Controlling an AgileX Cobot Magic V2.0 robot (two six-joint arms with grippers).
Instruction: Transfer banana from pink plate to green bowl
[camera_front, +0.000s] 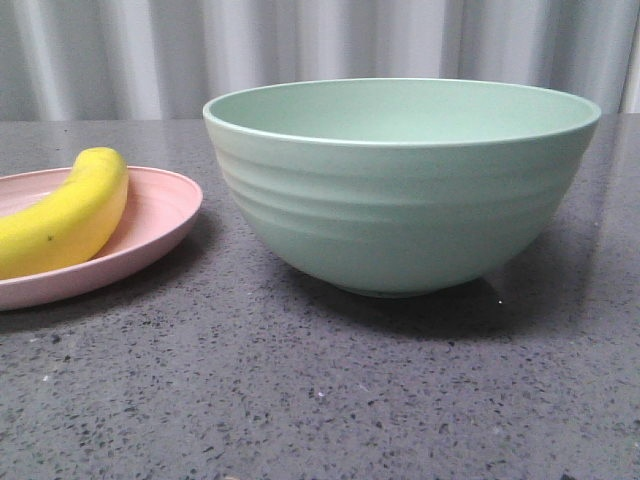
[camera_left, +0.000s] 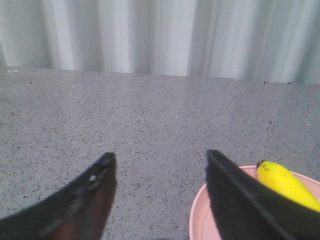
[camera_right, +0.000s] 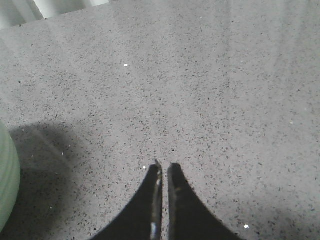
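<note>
The yellow banana (camera_front: 68, 213) lies on the pink plate (camera_front: 160, 215) at the left edge of the front view. The large mint-green bowl (camera_front: 400, 190) stands to the right of the plate, empty as far as I can see. Neither gripper shows in the front view. In the left wrist view my left gripper (camera_left: 160, 159) is open and empty above the table, beside the plate (camera_left: 200, 215); the banana (camera_left: 285, 182) lies past its one finger. In the right wrist view my right gripper (camera_right: 165, 166) is shut on nothing, over bare table, with the bowl's side (camera_right: 7, 185) at the view's edge.
The table is a dark grey speckled stone top (camera_front: 330, 390). A pale pleated curtain (camera_front: 330, 40) hangs behind it.
</note>
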